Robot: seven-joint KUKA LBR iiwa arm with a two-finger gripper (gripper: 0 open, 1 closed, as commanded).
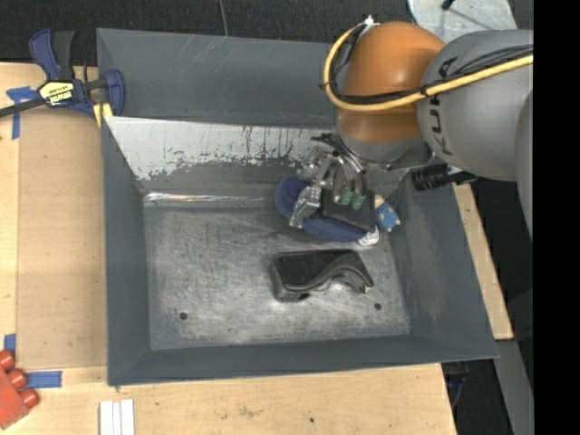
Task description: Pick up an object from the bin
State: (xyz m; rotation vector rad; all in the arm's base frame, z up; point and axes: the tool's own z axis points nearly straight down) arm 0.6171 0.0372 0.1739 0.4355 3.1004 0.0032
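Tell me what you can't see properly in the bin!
- Blue thing, camera view: the tool sits over most of it, so its shape and kind are unclear.
- Black curved thing on the bin floor, camera view: too dark to tell what it is.
- Bin's far right corner, camera view: hidden behind the arm's orange cover.

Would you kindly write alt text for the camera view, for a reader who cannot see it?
The robot arm's gripper is low over a blue rounded object at the back right of the floor of a grey metal bin. A black curved object lies on the bin floor just in front of the blue one.
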